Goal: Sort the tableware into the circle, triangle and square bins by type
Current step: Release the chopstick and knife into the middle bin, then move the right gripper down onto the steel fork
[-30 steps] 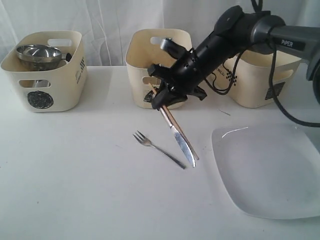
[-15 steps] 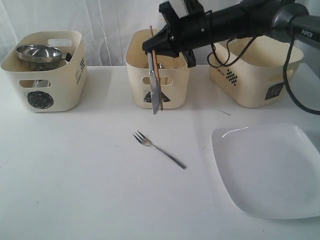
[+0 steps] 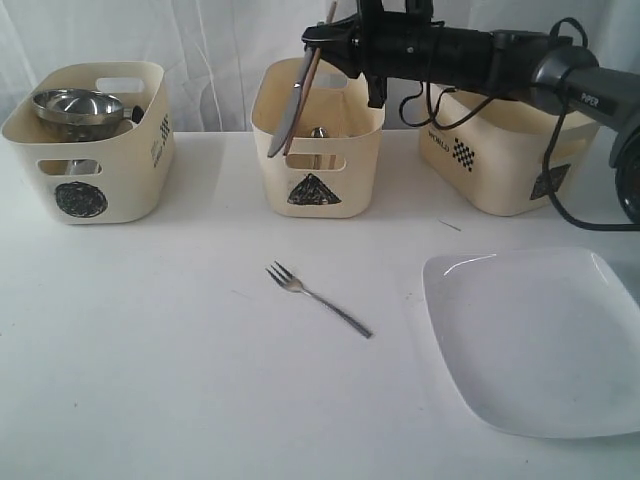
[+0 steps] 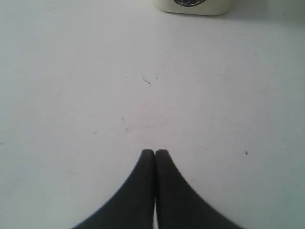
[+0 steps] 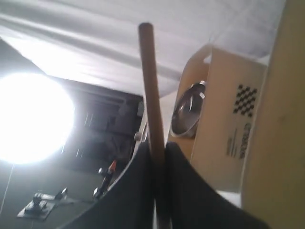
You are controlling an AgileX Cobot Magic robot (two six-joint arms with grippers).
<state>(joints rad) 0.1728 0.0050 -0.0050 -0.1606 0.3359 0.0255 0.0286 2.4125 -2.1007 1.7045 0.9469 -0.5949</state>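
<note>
**Steel and wood over the middle bin: get lower before you let go**

Your right gripper [image 3: 322, 45] is clamped on two pieces at once: a knife [image 3: 283, 122] and a chopstick [image 3: 305, 95]. In the wrist view the chopstick [image 5: 150, 95] runs straight up between the closed fingers. I can only make out one wooden stick, so don't assume you have the pair. The gripper hangs high above the triangle bin [image 3: 315, 190], with the pieces' lower ends near its left rim.

Both pieces hang nearly upright, with their long axes leaning down and to the left in the outside view. The chopstick's top end pokes above the gripper. The lower ends look level with the bin's left wall, and I can't tell whether they are inside the rim or in front of it.

To do this step well, I'd shift a little toward the bin's middle. Bring the tips down past the rim, then release so the knife and chopstick slide in instead of tipping over the edge.

Your left gripper [image 4: 155, 152] is closed on nothing, over bare table [image 4: 95, 95].

The fork [image 3: 318, 298] lies flat on the table, tines toward the back left, and the plate [image 3: 540, 345] sits at the front right.
</note>
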